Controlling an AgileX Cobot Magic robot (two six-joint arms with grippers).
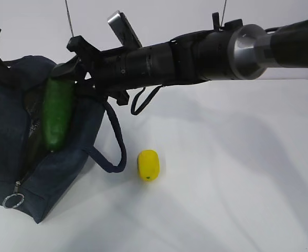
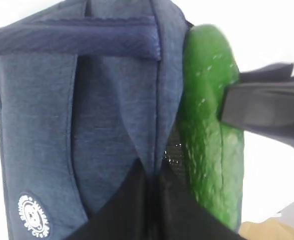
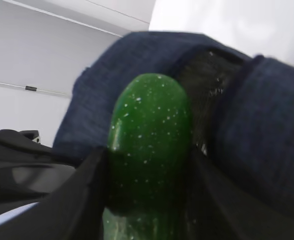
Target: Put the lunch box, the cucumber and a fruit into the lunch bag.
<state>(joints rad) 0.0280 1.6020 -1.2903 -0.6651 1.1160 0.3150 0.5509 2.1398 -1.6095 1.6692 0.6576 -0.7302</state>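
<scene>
The navy lunch bag (image 1: 17, 157) stands at the left with its top open. My right gripper (image 1: 64, 79) reaches across from the right and is shut on the dark green cucumber (image 1: 57, 113), which hangs nearly upright over the bag's opening with its lower end against the mouth. In the right wrist view the cucumber (image 3: 149, 130) sits between the jaws, pointing at the bag (image 3: 257, 125). My left gripper (image 2: 154, 172) is shut on the bag's fabric edge (image 2: 46, 125) by the zipper, next to the cucumber (image 2: 209, 100). The yellow fruit (image 1: 148, 165) lies on the table. The lunch box is out of view.
A loop handle (image 1: 117, 147) of the bag droops onto the white table toward the fruit. The silver ring pull (image 1: 13, 200) hangs at the bag's near corner. My right arm (image 1: 222, 50) spans the upper scene. White table (image 1: 237, 173) lies to the right of the fruit.
</scene>
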